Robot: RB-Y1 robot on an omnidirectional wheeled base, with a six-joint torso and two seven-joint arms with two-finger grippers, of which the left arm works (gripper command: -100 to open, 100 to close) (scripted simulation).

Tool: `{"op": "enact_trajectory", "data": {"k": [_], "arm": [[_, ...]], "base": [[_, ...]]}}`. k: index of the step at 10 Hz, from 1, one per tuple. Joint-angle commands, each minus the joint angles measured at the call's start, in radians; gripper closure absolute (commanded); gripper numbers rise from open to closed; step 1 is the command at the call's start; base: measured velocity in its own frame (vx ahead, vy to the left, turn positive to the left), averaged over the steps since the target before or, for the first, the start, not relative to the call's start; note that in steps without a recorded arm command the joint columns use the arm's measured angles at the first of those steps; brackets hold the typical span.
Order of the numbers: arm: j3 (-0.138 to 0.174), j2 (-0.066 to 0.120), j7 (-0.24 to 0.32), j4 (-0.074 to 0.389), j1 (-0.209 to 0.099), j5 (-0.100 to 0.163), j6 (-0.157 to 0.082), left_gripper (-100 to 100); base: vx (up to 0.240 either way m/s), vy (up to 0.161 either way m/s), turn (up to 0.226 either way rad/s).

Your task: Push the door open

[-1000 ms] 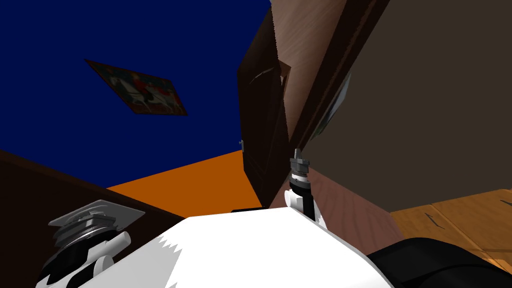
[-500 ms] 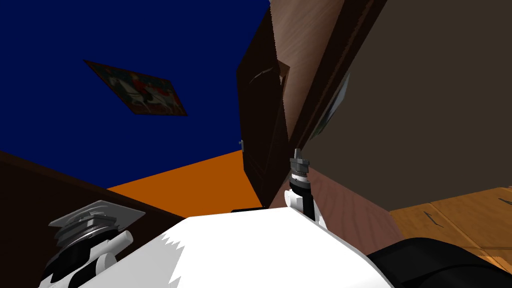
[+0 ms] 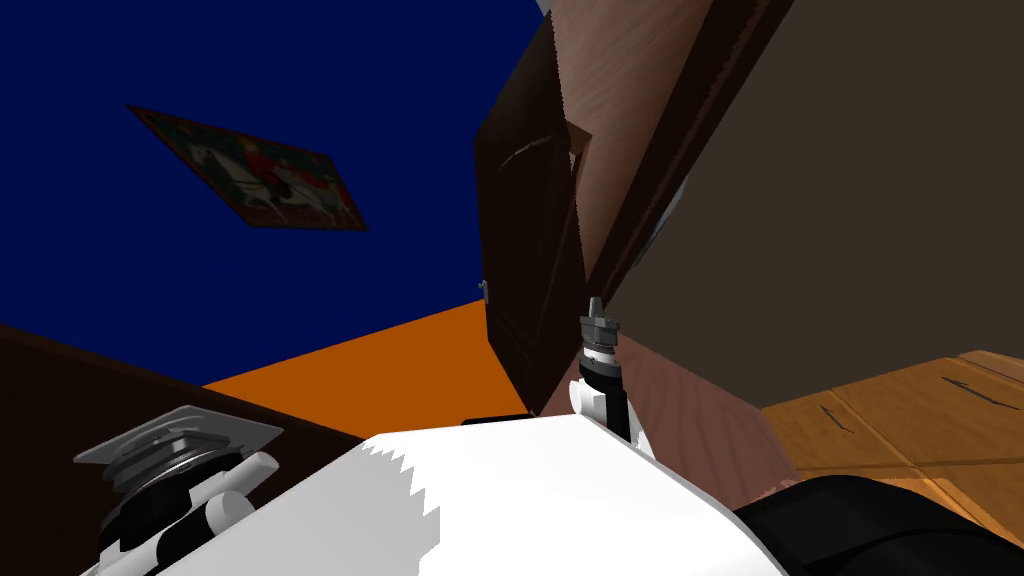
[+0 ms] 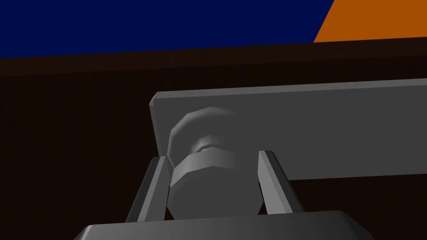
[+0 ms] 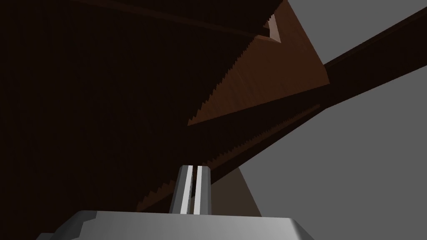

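Left gripper point(image 4: 213, 155) grips a grey round knob point(image 4: 208, 183) on a grey plate point(image 4: 333, 129) fixed to the dark brown door point(image 4: 75, 146); blue wall point(image 4: 146, 21) and orange floor point(image 4: 375, 16) show past its edge. Right gripper point(image 5: 194, 167), clenched empty, points at a dark brown surface point(image 5: 83, 104) close ahead.

Far end of the grey plate point(image 4: 333, 129) beyond the view's edge; base of the knob point(image 4: 208, 183) behind the left gripper point(image 4: 213, 155).

A plain orange floor point(image 3: 400, 365) spreads beyond the dark door point(image 3: 525, 250), whose lower edge meets it. To the right lie light wooden planks point(image 3: 900, 410) with dark seams.
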Motion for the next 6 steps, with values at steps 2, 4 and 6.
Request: {"op": "enact_trajectory", "data": {"k": [2, 4, 6], "arm": [[0.064, -0.005, -0.077, -0.010, -0.032, 0.013, -0.002, 100], [0.113, -0.012, -0.133, -0.010, -0.056, 0.023, 0.000, 100], [0.137, -0.016, -0.161, -0.009, -0.068, 0.028, 0.001, 100]], "base": [[-0.004, 0.119, -0.071], [0.003, 0.105, -0.070], [0.000, 0.057, -0.035]]}}
